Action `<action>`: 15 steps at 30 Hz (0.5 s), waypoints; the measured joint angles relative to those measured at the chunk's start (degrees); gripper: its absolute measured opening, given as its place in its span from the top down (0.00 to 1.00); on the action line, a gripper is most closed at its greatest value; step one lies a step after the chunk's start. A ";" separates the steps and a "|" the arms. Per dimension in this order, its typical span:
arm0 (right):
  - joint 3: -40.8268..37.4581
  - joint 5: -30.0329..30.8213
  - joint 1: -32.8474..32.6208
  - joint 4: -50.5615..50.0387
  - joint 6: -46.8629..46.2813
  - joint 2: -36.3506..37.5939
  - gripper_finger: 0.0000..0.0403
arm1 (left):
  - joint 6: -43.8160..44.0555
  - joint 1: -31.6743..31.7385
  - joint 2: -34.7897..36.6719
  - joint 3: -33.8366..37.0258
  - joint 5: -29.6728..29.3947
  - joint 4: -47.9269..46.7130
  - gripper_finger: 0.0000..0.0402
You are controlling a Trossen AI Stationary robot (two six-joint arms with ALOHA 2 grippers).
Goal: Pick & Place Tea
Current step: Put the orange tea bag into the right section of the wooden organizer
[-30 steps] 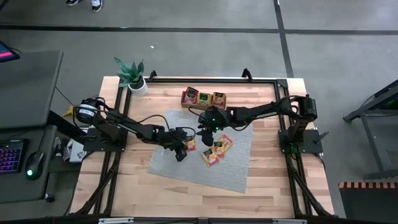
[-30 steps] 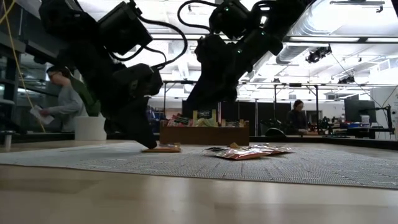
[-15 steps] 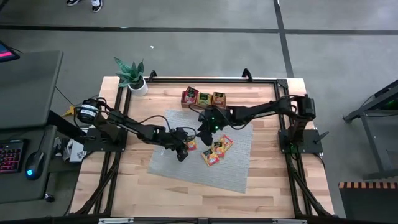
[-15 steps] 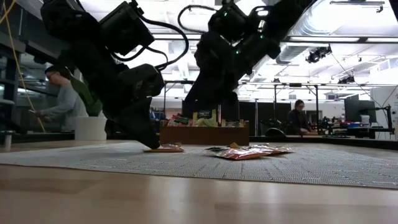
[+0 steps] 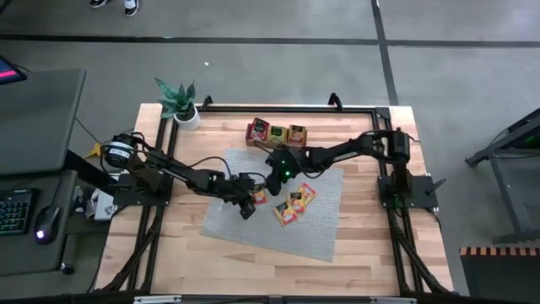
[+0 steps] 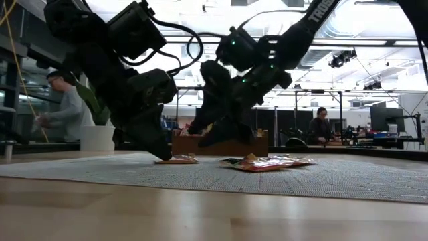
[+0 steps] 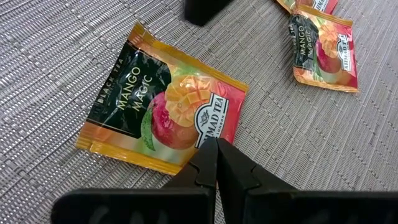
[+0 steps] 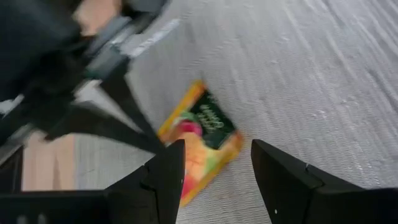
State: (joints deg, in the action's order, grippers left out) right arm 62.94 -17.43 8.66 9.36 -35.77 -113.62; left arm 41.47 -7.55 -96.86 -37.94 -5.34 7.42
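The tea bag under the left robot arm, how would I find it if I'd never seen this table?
Find the grey mat on the wooden table. Near its middle the left gripper rests shut on one orange tea bag reading Mango Magic. It lies alone, apart from the small pile of tea bags beside it.

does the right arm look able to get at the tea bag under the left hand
Yes, it looks able to: the left hand, shut, presses its tips on that tea bag's edge, and the open right hand hangs just above it.
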 joint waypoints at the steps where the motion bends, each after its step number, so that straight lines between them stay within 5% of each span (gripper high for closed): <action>1: 0.00 0.06 0.17 0.14 -1.02 -0.39 0.55 | 0.00 0.00 0.00 0.01 -0.01 0.02 1.00; 15: -0.02 0.29 0.45 2.00 -7.75 -2.49 0.55 | -0.32 0.00 -0.02 0.07 0.30 0.15 1.00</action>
State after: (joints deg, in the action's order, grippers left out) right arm 62.92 -17.14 9.10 11.35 -43.52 -116.11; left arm 41.16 -7.55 -96.88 -37.87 -5.04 7.57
